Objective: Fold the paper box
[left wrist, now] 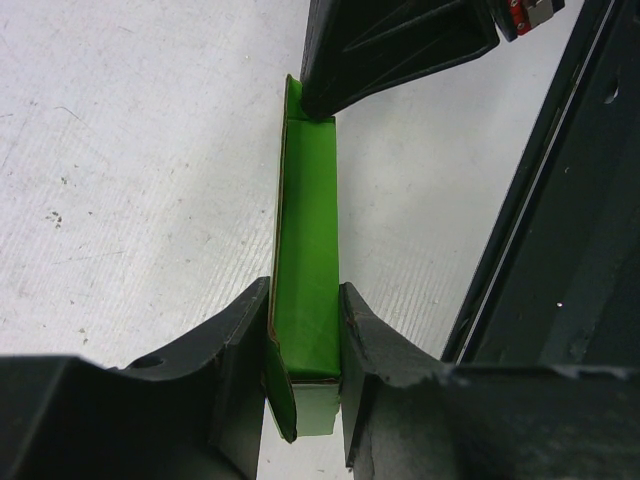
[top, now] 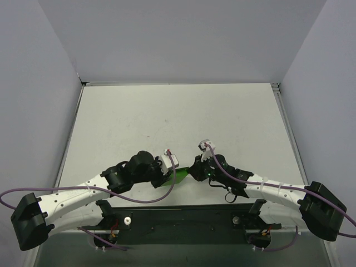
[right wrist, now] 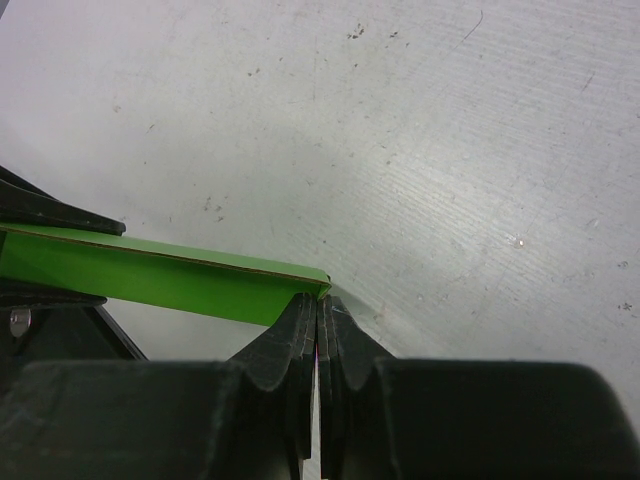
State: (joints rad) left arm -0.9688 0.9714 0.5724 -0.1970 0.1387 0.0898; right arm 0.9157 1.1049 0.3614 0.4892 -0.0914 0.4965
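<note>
The paper box (left wrist: 308, 220) is a long, narrow bright green card box lying between the two grippers near the table's front edge (top: 177, 177). My left gripper (left wrist: 304, 292) is shut on its near end, one finger on each long side, and a small flap (left wrist: 281, 395) hangs open behind the fingers. My right gripper (right wrist: 318, 298) is shut, and its tips pinch the far end corner of the box (right wrist: 180, 275). In the left wrist view the right gripper's fingers (left wrist: 390, 50) sit on the box's far end. The card's edge is between the right jaws.
The white table (top: 178, 117) stretches away behind the box, with white walls on three sides. The black mounting rail (top: 183, 219) runs along the near edge, close to the right of the box in the left wrist view (left wrist: 560, 250).
</note>
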